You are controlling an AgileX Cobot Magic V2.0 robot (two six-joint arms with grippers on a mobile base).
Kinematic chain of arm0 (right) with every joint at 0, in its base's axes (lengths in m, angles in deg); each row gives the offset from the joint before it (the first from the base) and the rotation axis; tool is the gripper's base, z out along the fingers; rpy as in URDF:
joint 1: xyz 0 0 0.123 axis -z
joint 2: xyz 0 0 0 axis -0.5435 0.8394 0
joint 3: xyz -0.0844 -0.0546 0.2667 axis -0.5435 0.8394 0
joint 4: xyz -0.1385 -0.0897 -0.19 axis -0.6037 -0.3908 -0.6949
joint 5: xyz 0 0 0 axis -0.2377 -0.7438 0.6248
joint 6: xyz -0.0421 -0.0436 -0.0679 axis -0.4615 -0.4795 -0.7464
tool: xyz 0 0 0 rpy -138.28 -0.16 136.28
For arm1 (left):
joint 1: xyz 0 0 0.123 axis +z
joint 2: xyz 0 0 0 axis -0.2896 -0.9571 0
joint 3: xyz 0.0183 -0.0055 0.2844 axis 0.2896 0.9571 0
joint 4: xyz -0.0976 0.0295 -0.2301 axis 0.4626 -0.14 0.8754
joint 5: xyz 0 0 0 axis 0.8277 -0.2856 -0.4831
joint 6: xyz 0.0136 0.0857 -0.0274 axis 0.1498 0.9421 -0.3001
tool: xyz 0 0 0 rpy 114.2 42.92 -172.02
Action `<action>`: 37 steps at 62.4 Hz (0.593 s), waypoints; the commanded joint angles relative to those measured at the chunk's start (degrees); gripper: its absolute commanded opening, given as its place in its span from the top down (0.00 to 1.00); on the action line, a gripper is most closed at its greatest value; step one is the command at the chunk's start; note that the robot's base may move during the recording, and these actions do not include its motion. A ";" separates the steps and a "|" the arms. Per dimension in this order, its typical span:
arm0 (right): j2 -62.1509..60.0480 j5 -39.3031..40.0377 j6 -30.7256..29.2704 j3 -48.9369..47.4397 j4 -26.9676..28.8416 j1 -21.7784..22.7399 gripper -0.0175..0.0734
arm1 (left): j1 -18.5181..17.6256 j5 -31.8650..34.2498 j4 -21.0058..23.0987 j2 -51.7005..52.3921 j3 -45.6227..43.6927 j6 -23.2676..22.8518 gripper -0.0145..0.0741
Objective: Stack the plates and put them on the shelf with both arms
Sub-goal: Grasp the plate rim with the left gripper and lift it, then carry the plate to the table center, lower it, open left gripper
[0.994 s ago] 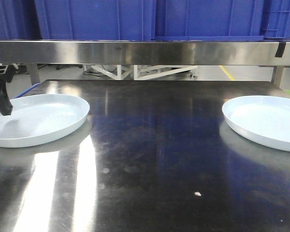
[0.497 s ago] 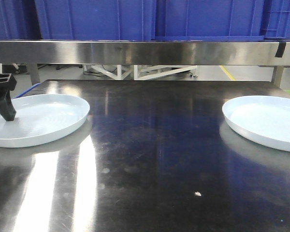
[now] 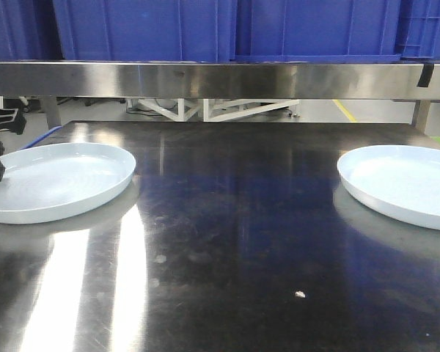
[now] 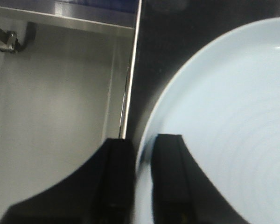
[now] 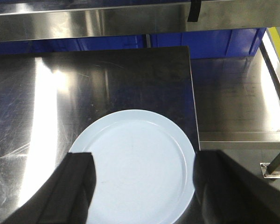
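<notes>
The two plates lie flat on the steel table (image 3: 227, 242), well apart. In the front view the left plate (image 3: 55, 180) is at 9 o'clock and the right plate (image 3: 403, 183) at 3 o'clock. Above them runs the shelf (image 3: 220, 79), which carries blue bins (image 3: 227, 29).

The left gripper (image 4: 139, 177) straddles the rim of the left plate (image 4: 224, 130) at the plate's 9 o'clock side. One finger is inside the dish and the other is outside it, with only a narrow gap between them. The picture is blurred, so I cannot tell if the pads already press the rim.

The right gripper (image 5: 143, 156) hangs above the right plate (image 5: 135, 163). It is spread wide, about as wide as the plate, and holds nothing.

I think the step in hand is taking the left plate by its edge, and several things could go wrong from here:

- The plate is glossy and the rim is low, so a pinch at one point may slip, or the plate may swing down when it leaves the table.
- This plate also sits just beside the table's edge at its 9 o'clock, so a push outward could send it over.
- If the finger inside rides on the curved wall, closing could squeeze the plate away towards 3 o'clock.
</notes>
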 commanded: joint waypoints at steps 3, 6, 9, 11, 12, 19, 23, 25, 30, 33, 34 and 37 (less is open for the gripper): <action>-0.25 4.12 -0.35 -2.06 -0.13 0.34 0.20 | 0.26 1.96 -0.01 2.68 -2.06 -0.41 0.74; -0.25 4.12 -0.35 -2.06 -0.13 0.34 0.20 | 0.26 1.50 -0.01 3.14 -2.81 -0.41 0.74; -0.25 4.12 -0.35 -2.06 -0.13 0.34 0.20 | 0.26 0.80 -0.01 3.83 -3.95 -0.41 0.74; -0.25 4.12 -0.35 -2.06 -0.08 0.34 0.20 | 0.26 0.24 -0.01 4.26 -4.71 -0.41 0.74; -0.25 4.12 -0.35 -2.06 -0.08 0.34 0.20 | 0.26 -0.07 -0.01 4.45 -5.16 -0.41 0.74; -0.25 4.12 -0.35 -2.06 -0.08 0.34 0.20 | 0.26 -3.43 0.63 6.15 -9.13 -0.41 0.74; -0.25 4.12 -0.35 -2.06 -0.08 0.34 0.20 | 0.26 -5.61 1.60 6.93 -11.56 -0.41 0.74; -0.25 4.12 -0.35 -2.06 -0.08 0.34 0.20 | 0.26 -6.74 2.22 7.30 -12.81 -0.41 0.74; -0.25 4.12 -0.35 -2.06 -0.08 0.34 0.20 | 0.14 -9.13 4.62 7.87 -15.33 -0.41 0.74; -0.25 4.12 -0.35 -2.06 -0.08 0.34 0.20 | -0.12 -10.28 5.86 8.03 -16.58 -0.41 0.74; -0.25 4.12 -0.35 -2.06 -0.08 0.34 0.20 | -0.29 -10.53 6.10 8.01 -16.87 -0.41 0.74; -0.25 4.12 -0.35 -2.06 -0.08 0.34 0.20 | -1.05 -10.96 6.76 8.01 -17.58 -0.41 0.74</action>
